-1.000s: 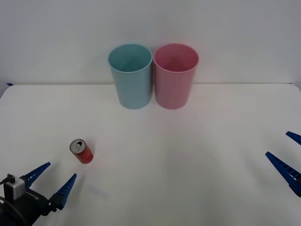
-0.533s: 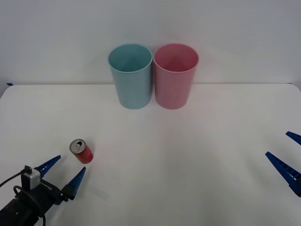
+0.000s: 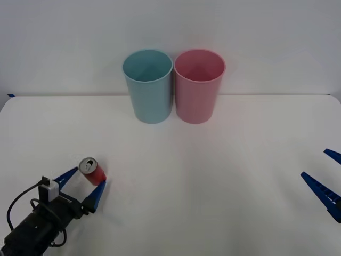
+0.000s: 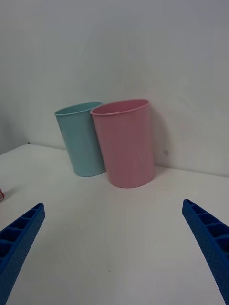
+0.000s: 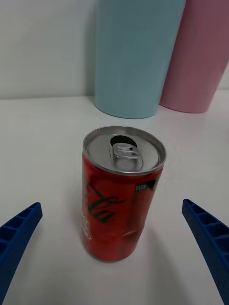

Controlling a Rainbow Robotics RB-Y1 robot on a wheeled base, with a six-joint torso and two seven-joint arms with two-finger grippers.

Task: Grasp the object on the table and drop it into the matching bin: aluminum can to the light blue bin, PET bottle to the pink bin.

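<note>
Advanced since the earlier frame, the left pincer [image 3: 85, 186] now straddles the small red aluminium can [image 3: 92, 171], fingers spread, in the lower left. Can stands ungrasped on the white counter [image 3: 213, 186]; gripping, carrying and dropping into the tall light blue plastic bin [image 3: 148, 85] remain. Right pincer [image 3: 327, 181] waits open, lower right.

**A bare white corner, evenly lit**

A plain pale wall [image 3: 170, 26] runs behind everything, unmarked and without windows. It meets a wide white tabletop [image 3: 213, 176] along a straight seam. The light is soft and even, leaving faint shadows on the surface. At the far left edge, where wall meets table, sits a small dark blue mark [image 3: 10, 95], too small to identify.
</note>
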